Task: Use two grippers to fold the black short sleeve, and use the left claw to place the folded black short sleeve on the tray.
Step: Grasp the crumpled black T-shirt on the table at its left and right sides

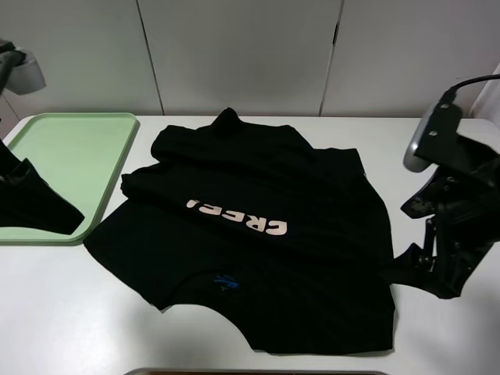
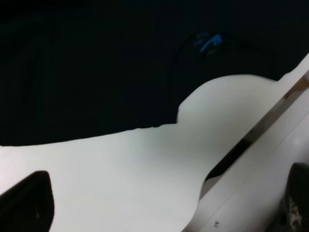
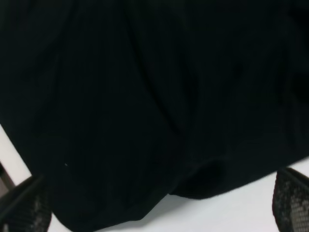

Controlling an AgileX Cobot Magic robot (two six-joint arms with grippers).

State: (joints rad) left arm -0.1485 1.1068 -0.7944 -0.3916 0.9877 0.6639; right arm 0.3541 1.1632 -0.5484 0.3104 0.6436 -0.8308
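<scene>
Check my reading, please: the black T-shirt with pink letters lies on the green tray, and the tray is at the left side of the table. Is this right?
Not quite. The black T-shirt lies on the white table, beside the green tray, not on it. The exterior high view shows this. The tray is indeed at the left side of the table.

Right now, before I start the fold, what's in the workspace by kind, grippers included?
black short sleeve: 1
tray: 1
grippers: 2, the left gripper and the right gripper, both with jaws open
Total: 4
</scene>
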